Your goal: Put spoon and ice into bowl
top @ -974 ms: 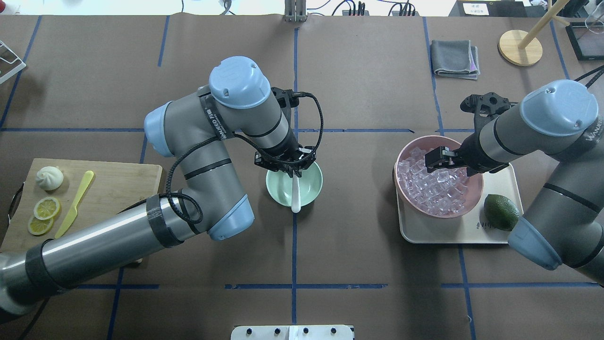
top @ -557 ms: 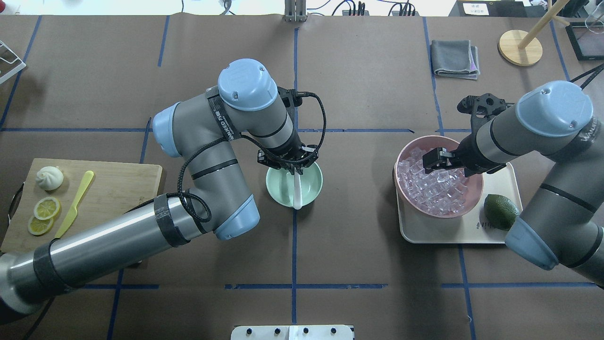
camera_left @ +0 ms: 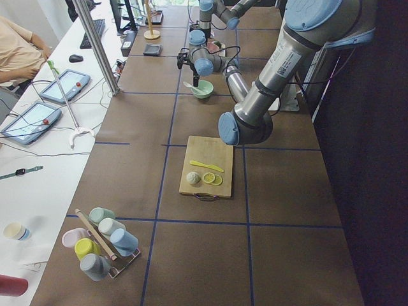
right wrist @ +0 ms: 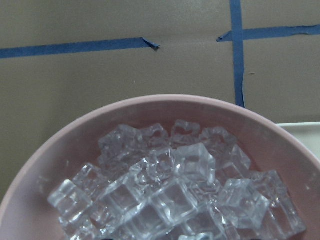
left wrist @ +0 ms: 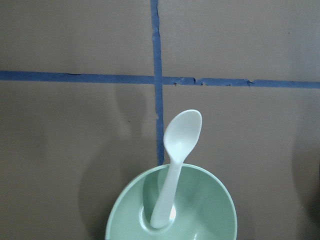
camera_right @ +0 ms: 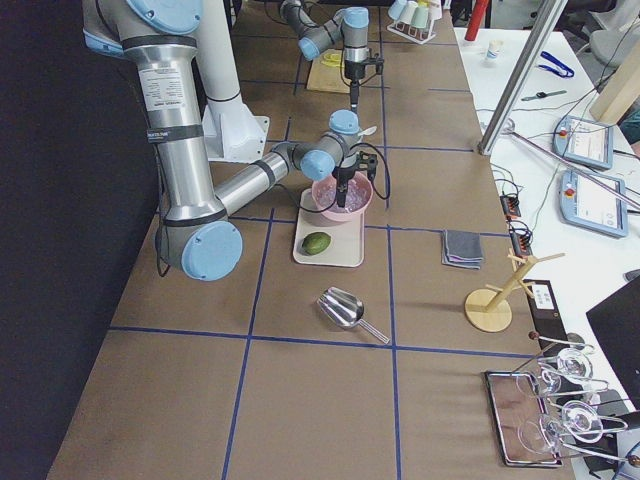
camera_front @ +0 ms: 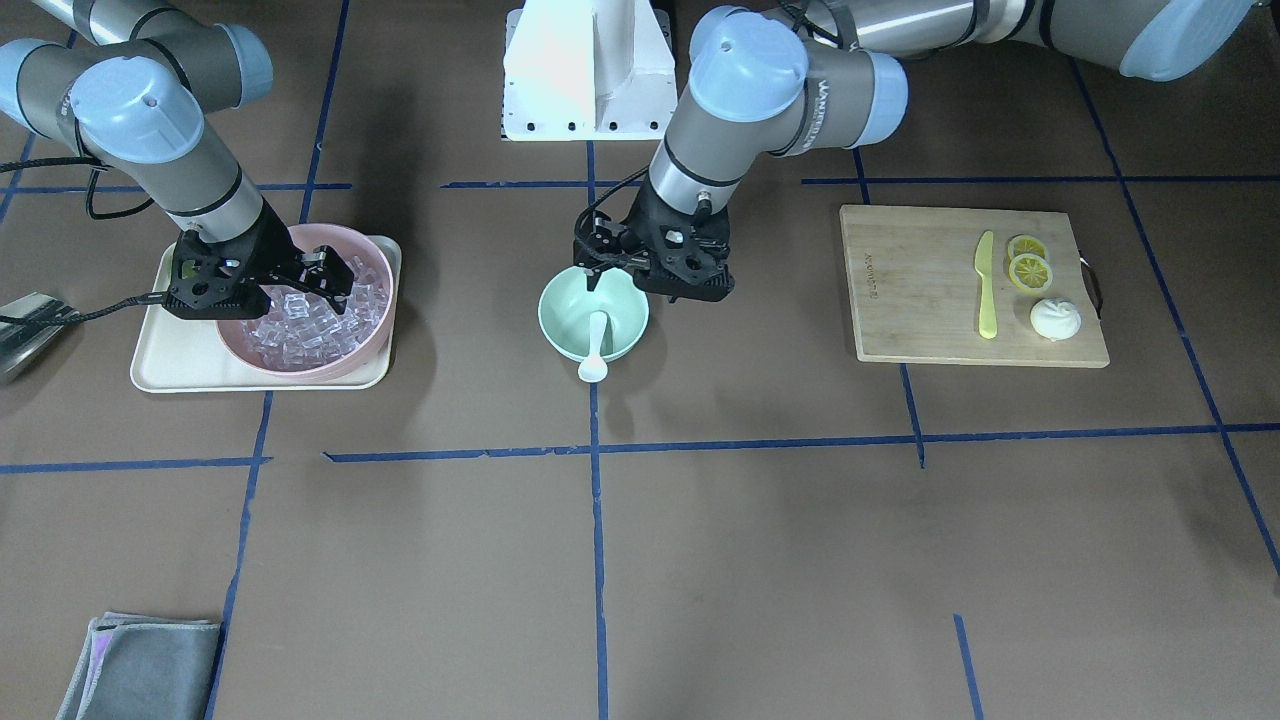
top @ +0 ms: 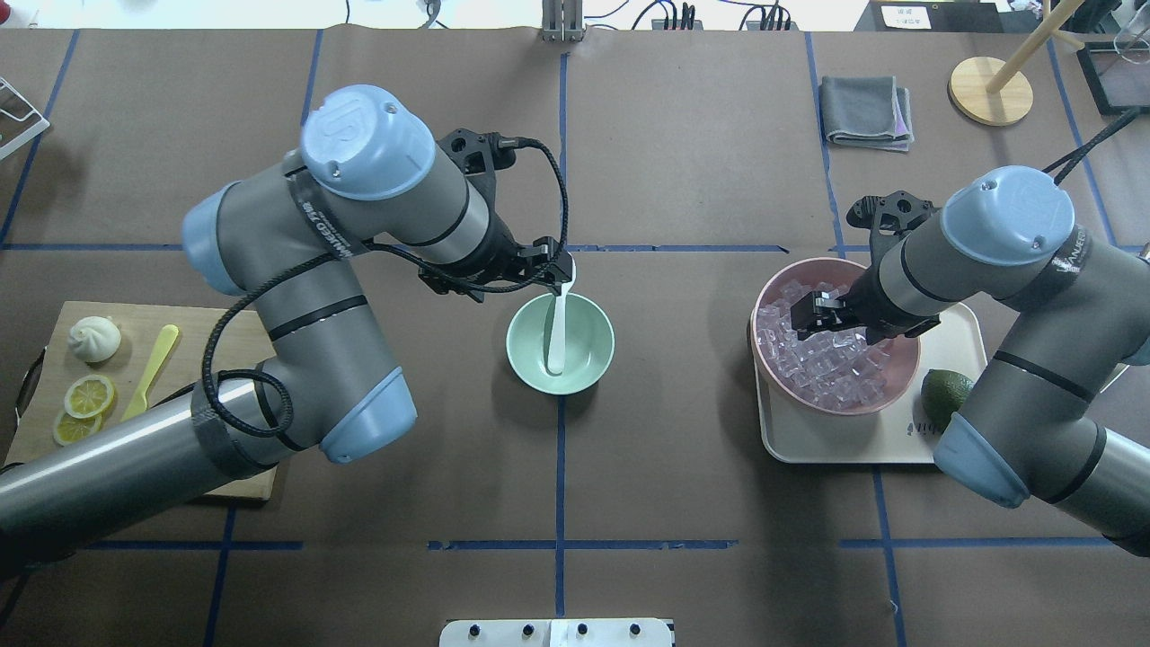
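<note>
Spoon (camera_front: pixel 597 338) rested in the mint-green bowl (camera_front: pixel 552 300).
The white handle sat inside and the oval scoop overhung the rim; left gripper (camera_front: pixel 645 275) and right gripper (camera_front: pixel 328 280) jaws stood apart.

Overhead cam: behind robot, looks fwd/down over whole brown paper-covered table (top: pixel 701 485). Front cam: opposite side, steep down, facing robot. Side cams: far off at table ends. Wrist cams v. close: left on small round mint-green bowl (left wrist: pixel 205 210), right on large pink bowl (right wrist: pixel 70 150). Both bowls also in overhead + front.
</note>
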Motion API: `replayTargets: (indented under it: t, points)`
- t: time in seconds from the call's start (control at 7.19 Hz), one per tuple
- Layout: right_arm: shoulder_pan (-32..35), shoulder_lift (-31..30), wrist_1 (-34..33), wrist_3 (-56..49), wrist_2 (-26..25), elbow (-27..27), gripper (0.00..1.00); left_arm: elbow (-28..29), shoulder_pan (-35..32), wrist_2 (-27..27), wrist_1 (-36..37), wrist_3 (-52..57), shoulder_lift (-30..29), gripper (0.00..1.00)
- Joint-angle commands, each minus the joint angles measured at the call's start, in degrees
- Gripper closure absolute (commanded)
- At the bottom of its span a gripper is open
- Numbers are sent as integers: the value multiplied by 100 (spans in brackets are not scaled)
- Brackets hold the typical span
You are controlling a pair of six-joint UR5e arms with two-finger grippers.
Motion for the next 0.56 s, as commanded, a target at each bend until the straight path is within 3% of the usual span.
replayTargets:
  t: [0.0, 0.14, 0.42]
  points:
    - [30, -53, 0, -44, 16, 37, 89, -95, -89, 2, -18, 15, 165, 0]
    - [30, -88, 0, -62, 16, 46, 99, -95, -89, 2, -27, 15, 165, 0]
    - [47, -115, -8, -62, 86, 194, 100, -339, -551, -129, -62, 102, 461, 0]
